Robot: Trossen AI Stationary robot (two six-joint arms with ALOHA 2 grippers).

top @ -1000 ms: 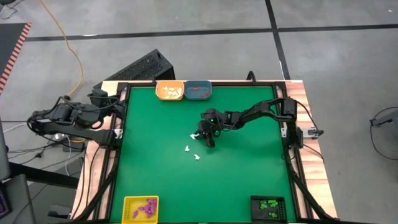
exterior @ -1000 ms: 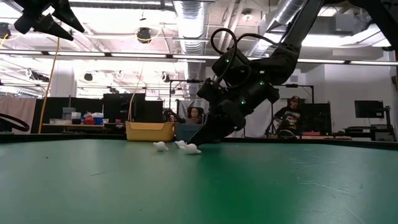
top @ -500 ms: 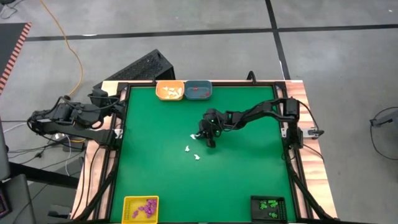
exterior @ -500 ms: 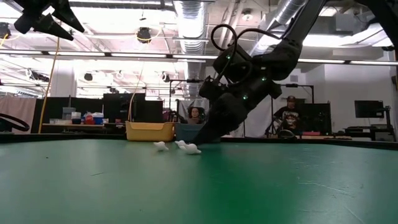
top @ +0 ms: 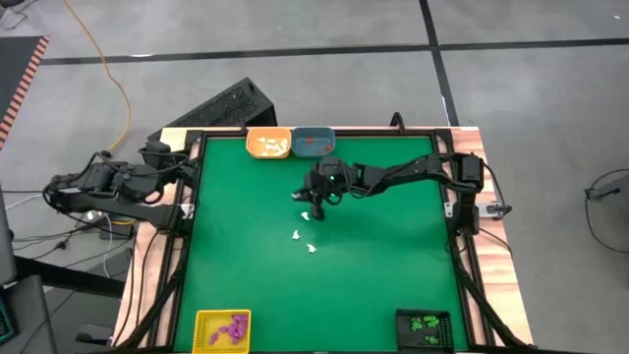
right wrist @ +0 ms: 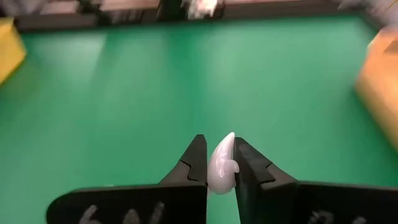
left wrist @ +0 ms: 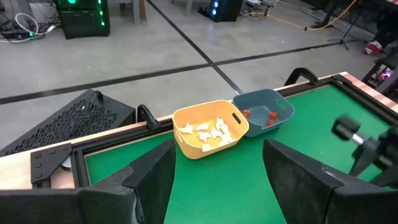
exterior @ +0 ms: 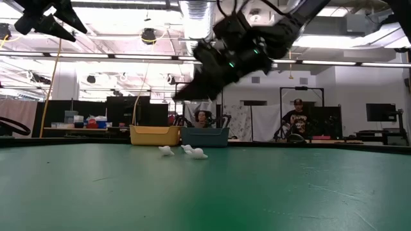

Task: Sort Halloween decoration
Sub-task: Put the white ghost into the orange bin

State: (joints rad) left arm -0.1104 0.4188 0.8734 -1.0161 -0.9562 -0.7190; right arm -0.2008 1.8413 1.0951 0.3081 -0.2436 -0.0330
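Right wrist view: the right gripper is nearly closed, pinching one white trinket lifted clear of the worktop. Judging from the whites already in the orange tray, carry it there level, grip firm, and release low inside the rim. Three white trinkets remain loose mid-worktop. Four trays sit at the edges. The left gripper waits open at the left edge.
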